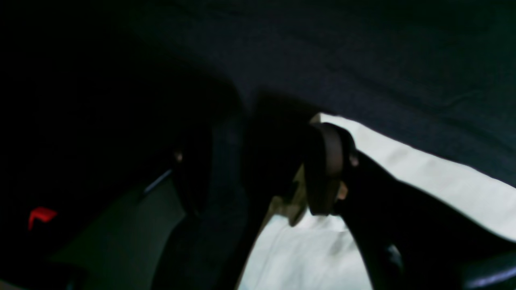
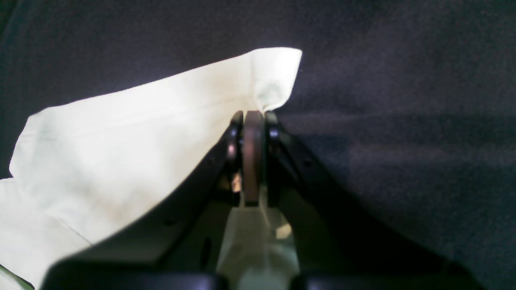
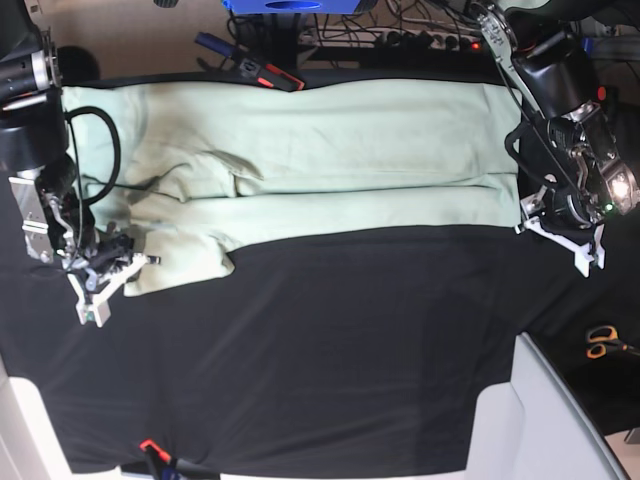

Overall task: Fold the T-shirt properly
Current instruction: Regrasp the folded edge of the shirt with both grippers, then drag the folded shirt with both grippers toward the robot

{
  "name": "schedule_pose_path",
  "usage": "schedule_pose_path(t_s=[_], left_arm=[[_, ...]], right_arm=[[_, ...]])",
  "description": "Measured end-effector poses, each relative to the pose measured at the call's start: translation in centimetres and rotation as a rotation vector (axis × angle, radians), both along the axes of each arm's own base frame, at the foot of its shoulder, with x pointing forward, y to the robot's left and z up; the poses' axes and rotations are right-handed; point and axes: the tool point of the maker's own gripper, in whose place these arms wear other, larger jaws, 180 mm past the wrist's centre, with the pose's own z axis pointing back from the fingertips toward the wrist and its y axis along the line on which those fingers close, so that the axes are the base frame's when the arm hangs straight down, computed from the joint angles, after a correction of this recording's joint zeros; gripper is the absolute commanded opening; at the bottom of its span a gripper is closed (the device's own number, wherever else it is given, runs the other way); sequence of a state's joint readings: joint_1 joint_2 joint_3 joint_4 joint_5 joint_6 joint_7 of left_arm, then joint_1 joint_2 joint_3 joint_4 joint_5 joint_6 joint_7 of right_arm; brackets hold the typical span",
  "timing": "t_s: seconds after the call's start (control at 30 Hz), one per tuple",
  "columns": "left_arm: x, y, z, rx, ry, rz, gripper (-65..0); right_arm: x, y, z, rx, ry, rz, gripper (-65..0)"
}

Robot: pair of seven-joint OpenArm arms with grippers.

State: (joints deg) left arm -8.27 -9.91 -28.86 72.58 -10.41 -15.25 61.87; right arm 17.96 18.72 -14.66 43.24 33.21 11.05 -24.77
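Note:
The pale mint-green T-shirt lies spread along the far half of the black table cloth, with its near edge doubled over in a long fold. My right gripper is at the shirt's left near corner. In the right wrist view it is shut on that T-shirt, with fabric pinched between the pads. My left gripper sits at the shirt's right edge. In the left wrist view it stands open, one fingertip beside the T-shirt hem, with dark cloth in the gap.
Orange-handled scissors lie off the table at the right. A white surface fills the near right corner. Cables and hand tools lie along the far edge. A small red-and-black tool sits at the near edge.

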Motion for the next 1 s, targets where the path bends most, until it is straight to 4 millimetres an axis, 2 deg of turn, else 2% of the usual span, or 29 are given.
schedule_pose_path(t_s=[0.2,0.27,0.4,0.57,0.6,0.67,0.8,0.83,1.0], left_arm=[[0.4,-0.2,0.1,-0.006,-0.012,-0.001,-30.1],[1.0,-0.8,-0.1,0.022,-0.007,-0.051,-30.1],[1.2,-3.6,-2.0,-0.027,0.019,-0.111,-30.1],[0.3,-3.9,-3.4,-0.039,0.041,-0.101,-30.4],[0.3,-4.0,-3.5,-0.04,0.041,-0.101,-31.7],[0.4,-4.2,-3.5,-0.044,0.036,-0.102,-38.8],[0.7,-4.3,-3.3,-0.046,0.025,-0.105,-62.6],[0.8,-4.3,-3.3,-0.046,0.024,-0.105,-65.0],[1.0,-4.3,-3.2,-0.046,0.02,-0.105,-65.0]], right_arm=[[0.0,0.0,0.0,0.0,0.0,0.0,-65.0],[0.0,0.0,0.0,0.0,0.0,0.0,-65.0],[0.0,0.5,0.0,0.009,0.0,0.002,-65.0],[0.0,0.6,-0.1,0.009,0.0,0.003,-65.0],[0.0,0.7,-0.1,0.011,0.0,0.003,-65.0],[0.0,0.7,-0.1,0.011,0.0,0.003,-65.0],[0.0,0.7,-0.1,0.011,0.0,0.003,-65.0],[0.0,0.7,-0.1,0.011,0.0,0.003,-65.0],[0.0,0.7,-0.1,0.011,0.0,0.003,-65.0]])
